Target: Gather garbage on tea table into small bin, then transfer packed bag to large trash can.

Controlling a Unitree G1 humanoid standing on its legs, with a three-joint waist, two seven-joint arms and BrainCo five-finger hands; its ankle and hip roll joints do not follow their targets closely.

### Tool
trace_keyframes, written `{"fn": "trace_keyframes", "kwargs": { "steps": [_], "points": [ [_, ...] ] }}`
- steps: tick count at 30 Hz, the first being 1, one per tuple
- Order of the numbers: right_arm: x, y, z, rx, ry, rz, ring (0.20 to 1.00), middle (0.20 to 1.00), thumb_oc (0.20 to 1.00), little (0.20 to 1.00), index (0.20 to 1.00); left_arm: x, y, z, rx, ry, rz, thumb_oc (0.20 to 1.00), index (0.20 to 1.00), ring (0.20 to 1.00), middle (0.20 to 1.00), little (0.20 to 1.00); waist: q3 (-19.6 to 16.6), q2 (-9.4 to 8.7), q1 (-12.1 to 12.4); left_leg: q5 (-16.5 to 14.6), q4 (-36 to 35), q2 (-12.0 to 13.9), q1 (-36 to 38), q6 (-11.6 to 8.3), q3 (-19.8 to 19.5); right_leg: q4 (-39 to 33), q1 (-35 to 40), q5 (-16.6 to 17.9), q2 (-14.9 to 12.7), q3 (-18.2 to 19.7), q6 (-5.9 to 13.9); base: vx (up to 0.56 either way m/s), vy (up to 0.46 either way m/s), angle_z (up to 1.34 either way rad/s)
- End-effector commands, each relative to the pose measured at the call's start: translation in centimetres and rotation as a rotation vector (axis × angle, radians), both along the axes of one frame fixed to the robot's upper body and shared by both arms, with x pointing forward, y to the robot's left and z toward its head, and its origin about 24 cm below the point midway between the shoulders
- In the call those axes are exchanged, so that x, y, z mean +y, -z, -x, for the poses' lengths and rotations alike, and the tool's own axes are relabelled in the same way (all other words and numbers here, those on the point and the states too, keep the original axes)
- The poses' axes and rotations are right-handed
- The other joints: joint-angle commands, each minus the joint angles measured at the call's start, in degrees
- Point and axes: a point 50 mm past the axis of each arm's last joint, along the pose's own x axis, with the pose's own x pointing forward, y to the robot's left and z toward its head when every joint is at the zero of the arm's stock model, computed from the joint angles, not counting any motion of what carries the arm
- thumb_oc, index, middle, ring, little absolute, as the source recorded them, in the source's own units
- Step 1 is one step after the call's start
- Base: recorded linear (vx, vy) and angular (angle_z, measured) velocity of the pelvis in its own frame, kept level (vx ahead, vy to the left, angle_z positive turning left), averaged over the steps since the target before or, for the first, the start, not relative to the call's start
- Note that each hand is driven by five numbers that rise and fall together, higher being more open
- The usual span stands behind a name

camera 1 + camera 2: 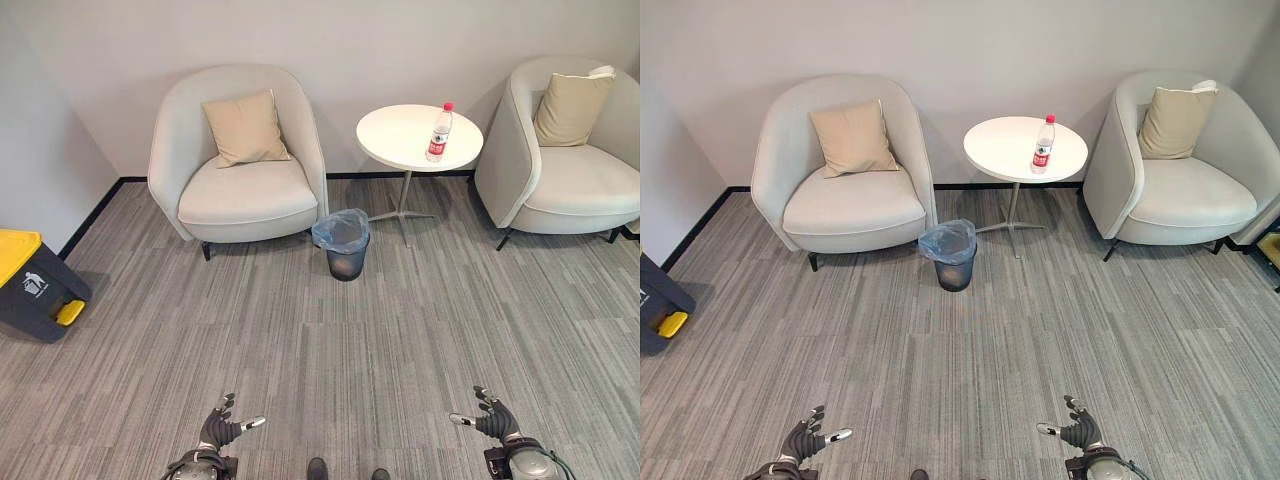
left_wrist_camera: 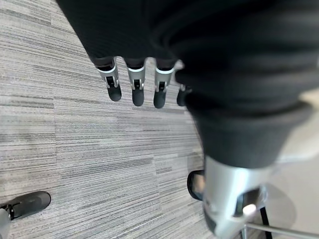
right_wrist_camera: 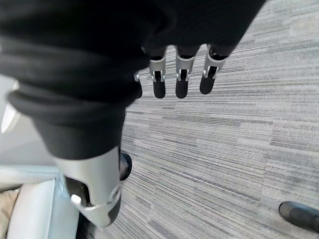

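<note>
A clear plastic bottle [image 1: 439,132] with a red cap and red label stands upright on the round white tea table [image 1: 400,135] between two armchairs. A small dark bin [image 1: 345,244] lined with a bluish plastic bag stands on the floor beside the table's leg. A large dark trash can with a yellow lid [image 1: 30,285] sits by the left wall. My left hand [image 1: 222,428] and right hand [image 1: 492,417] hang low near the front, far from the table, both open and empty, fingers [image 2: 135,84] straight over the carpet.
A light grey armchair [image 1: 240,160] with a beige cushion stands left of the table, another armchair [image 1: 565,155] right of it. Grey striped carpet stretches between me and the furniture.
</note>
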Motion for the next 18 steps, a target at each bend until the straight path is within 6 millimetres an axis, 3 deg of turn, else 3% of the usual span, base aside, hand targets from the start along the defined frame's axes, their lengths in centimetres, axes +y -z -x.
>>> {"fn": "trace_keyframes", "kwargs": {
  "steps": [1,11,18],
  "points": [
    [0.2,-0.7,-1.4,-0.086,0.065,-0.038,1.000,1.000,1.000,1.000,1.000,1.3,-0.6,-1.1,-0.045,-0.037,-0.038,1.000,1.000,1.000,1.000,1.000,-0.57,-2.25,0.28,-7.69,1.24,0.51,2.86,-2.35,0.06,0.59,0.86,-5.48,-3.44,-0.37,4.61,0.00,0.000,0.00],
    [-0.1,-0.5,-1.5,-0.074,0.111,-0.061,1.000,1.000,1.000,1.000,1.000,1.3,-1.1,-1.9,-0.077,-0.026,-0.020,1.000,1.000,1.000,1.000,1.000,0.30,-2.25,0.41,-9.51,4.57,-0.24,0.96,-1.51,0.22,2.48,-0.42,-5.75,-4.41,0.27,5.12,0.03,0.037,-0.05],
    [0.1,-0.9,-2.7,-0.106,0.138,-0.090,1.000,1.000,1.000,1.000,1.000,1.0,-2.0,-3.0,-0.135,-0.019,-0.011,1.000,1.000,1.000,1.000,1.000,1.37,-2.71,1.24,-12.01,9.64,-1.48,-3.34,-0.16,0.01,5.75,-4.22,-5.62,-5.46,2.39,6.05,0.02,0.073,-0.15]
  ]
}}
